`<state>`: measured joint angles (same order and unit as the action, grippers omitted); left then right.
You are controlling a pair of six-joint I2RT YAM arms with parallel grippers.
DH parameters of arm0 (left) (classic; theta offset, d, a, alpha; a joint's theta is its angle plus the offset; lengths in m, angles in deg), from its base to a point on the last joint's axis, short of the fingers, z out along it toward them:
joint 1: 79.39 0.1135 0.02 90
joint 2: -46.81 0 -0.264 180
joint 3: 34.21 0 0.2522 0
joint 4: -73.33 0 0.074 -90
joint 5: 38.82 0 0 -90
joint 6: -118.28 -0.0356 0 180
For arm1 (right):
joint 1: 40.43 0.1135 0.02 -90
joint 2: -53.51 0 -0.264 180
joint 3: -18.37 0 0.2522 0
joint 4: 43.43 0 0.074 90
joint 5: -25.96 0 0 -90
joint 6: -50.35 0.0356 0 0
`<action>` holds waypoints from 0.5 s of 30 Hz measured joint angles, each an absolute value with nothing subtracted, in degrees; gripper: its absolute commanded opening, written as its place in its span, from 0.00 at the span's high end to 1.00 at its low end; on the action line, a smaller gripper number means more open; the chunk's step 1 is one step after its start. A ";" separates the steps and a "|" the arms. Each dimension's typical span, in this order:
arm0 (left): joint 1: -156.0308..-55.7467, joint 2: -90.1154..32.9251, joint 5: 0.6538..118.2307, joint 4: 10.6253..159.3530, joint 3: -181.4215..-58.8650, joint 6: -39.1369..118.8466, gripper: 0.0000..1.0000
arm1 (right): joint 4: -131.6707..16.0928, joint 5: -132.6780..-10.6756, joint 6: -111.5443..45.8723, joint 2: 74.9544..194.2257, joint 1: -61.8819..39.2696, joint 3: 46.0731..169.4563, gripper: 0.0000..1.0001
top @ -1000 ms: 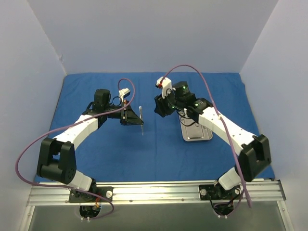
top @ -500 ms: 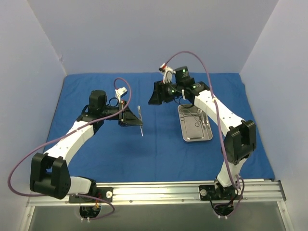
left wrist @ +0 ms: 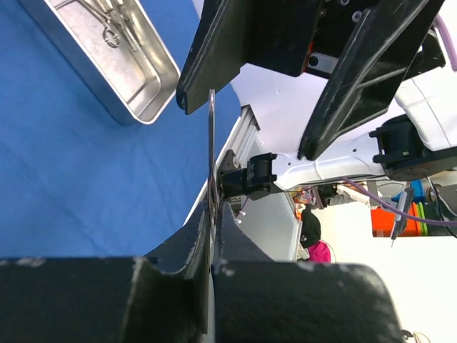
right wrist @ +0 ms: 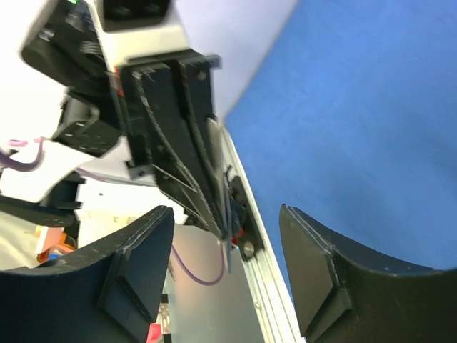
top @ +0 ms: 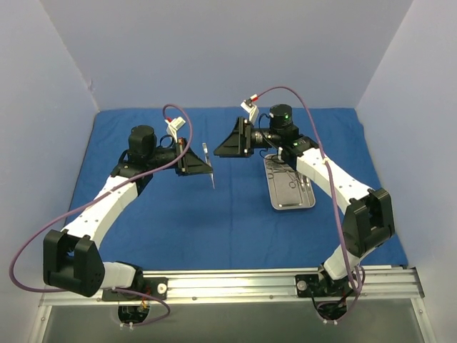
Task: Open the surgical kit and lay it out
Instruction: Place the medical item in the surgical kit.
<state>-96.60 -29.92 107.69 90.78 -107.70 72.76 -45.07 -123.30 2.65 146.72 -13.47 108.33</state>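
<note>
One silver instrument (left wrist: 212,143) hanging over drape (left wrist: 71,157) | left end effector (left wrist: 213,218) is pinching it tight | right end effector (right wrist: 223,213) is gaping empty near its tip

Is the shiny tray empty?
No, silver ring-handled instruments lie inside the steel tray, as the left wrist view shows.

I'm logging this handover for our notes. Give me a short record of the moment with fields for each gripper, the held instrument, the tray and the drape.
left gripper: shut on a thin silver instrument
right gripper: open, facing the left gripper
silver instrument: free end at the right gripper's open jaws, not clamped by them
steel tray: on the blue drape, right of centre, ring-handled instruments inside
blue drape: spread flat
</note>
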 measured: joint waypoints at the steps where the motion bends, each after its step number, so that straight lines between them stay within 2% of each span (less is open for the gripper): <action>1: -96.62 -29.92 107.98 90.12 -107.55 72.98 0.98 | -43.63 -123.67 3.59 146.59 -13.52 108.33 0.41; 15: -98.85 -31.03 110.73 79.76 -106.80 79.08 0.98 | -34.12 -126.99 11.35 147.79 -13.34 108.31 0.64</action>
<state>-98.85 -31.03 110.73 79.76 -106.80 79.08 -34.12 -126.99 11.35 147.79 -13.34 108.31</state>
